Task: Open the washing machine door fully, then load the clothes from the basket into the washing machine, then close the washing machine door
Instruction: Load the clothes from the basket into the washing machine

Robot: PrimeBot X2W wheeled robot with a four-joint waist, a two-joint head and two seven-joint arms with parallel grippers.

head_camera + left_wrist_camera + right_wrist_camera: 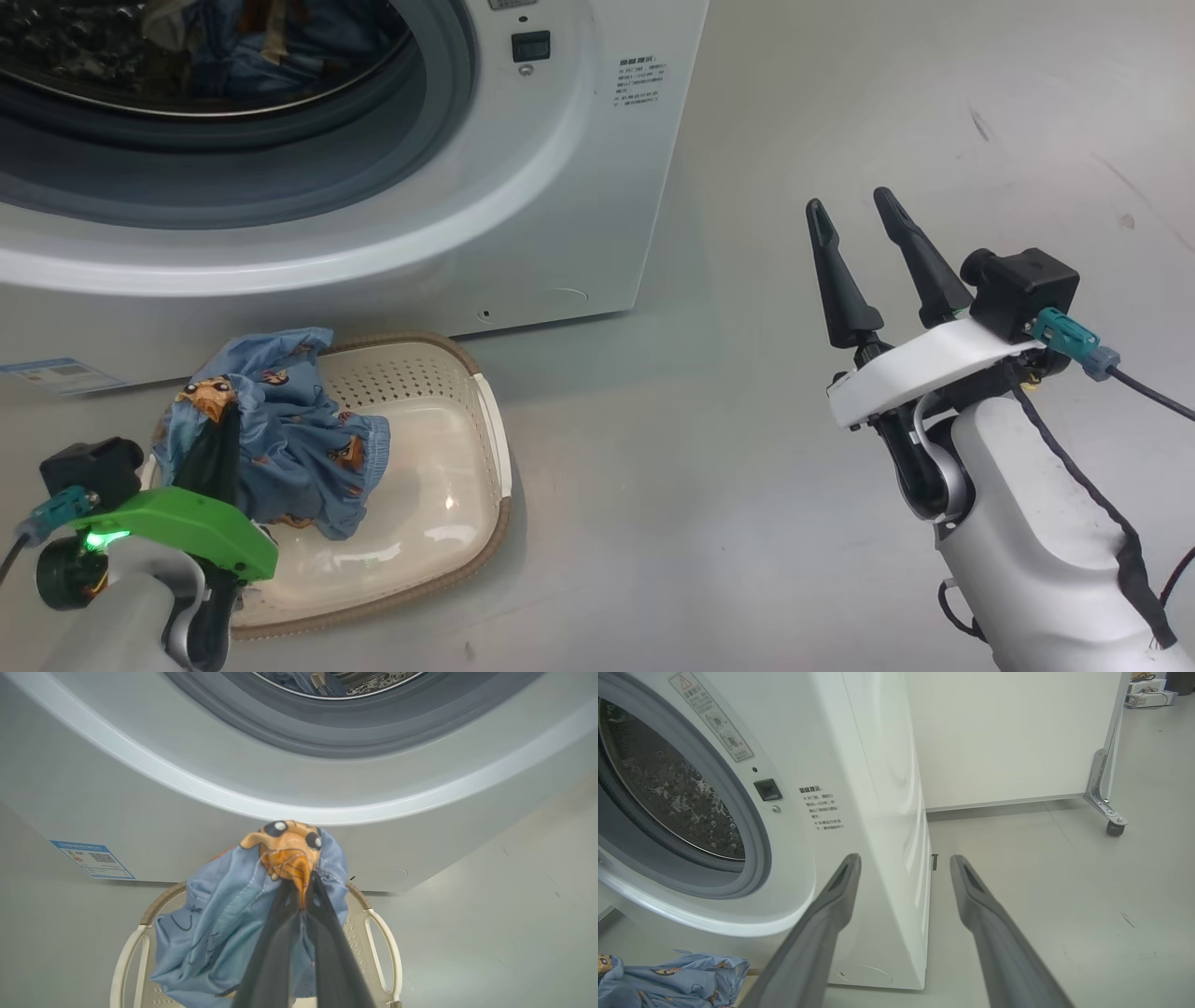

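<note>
I am judging the door-opening done: the washing machine is gaping, and blue fabric is already lying inside it. My left pincer is clenching the clothes, a blue printed garment draped partly over the basket, which is sitting just below the opening. My right pincer is standing released, grasping nothing, well apart from the basket. Loading this piece and shutting the door are left to do. The left wrist view is showing my pinch right at the orange print. The right wrist view is showing a wheeled partition beside the machine.
</note>
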